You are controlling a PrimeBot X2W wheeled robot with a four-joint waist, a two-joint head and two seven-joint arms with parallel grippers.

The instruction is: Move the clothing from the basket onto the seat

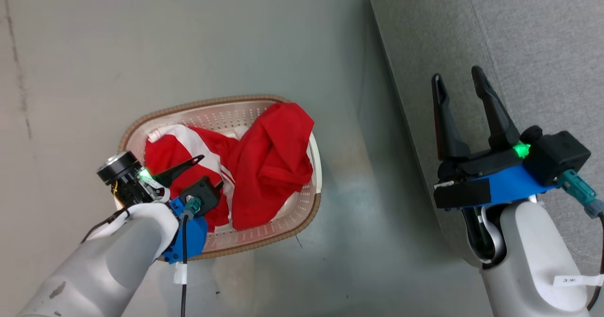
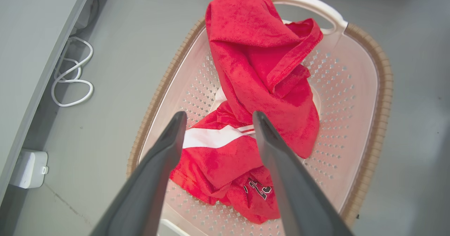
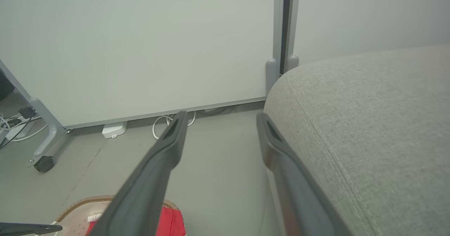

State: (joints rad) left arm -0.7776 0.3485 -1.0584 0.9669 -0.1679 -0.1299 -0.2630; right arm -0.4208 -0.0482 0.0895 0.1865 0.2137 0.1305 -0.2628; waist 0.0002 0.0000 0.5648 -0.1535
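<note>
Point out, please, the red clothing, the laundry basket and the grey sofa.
red clothing (image 2: 260, 64), left wrist view, plain garment's folded middle.
laundry basket (image 2: 385, 99), left wrist view, brown woven rim.
grey sofa (image 3: 386, 123), right wrist view, upholstered top surface.

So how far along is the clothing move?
Done: nothing; the clothing lies in the basket, none on the visible seat. In hand: left claw open above the pile, not gripping; right claw open by the seat, holding nothing. Left: grasp, lift and carry every garment over.
</note>
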